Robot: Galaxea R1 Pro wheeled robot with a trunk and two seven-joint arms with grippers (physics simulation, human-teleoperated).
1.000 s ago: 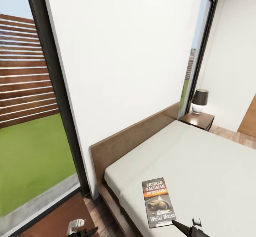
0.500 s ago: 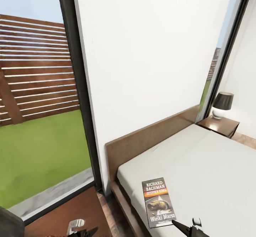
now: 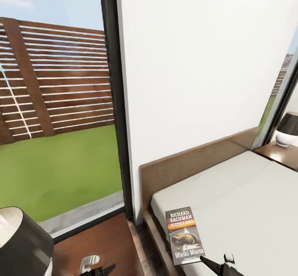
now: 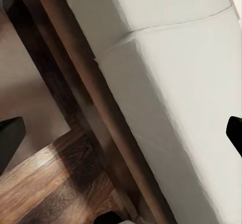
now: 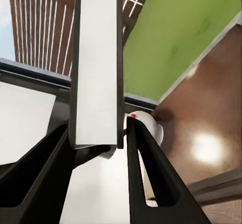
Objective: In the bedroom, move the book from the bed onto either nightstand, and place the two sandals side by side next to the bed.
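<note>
Book (image 3: pixel 184 235) sits clamped edge-on between right gripper (image 5: pixel 98 143) jaws, above bed (image 3: pixel 248 193).

From my seat I count 1 book (image 3: pixel 185 236), 1 bed (image 3: pixel 244 193) with 1 headboard (image 3: pixel 194 162), and 2 nightstands: 1 near me (image 3: pixel 99 243) and 1 at the far side of the bed (image 3: pixel 281 154). I see 2 lamps, 1 close by (image 3: pixel 20 243) and 1 far (image 3: pixel 287 129), 2 windows (image 3: pixel 58 114), and 2 grippers, left (image 3: pixel 94 267) and right (image 3: pixel 219 265).
</note>
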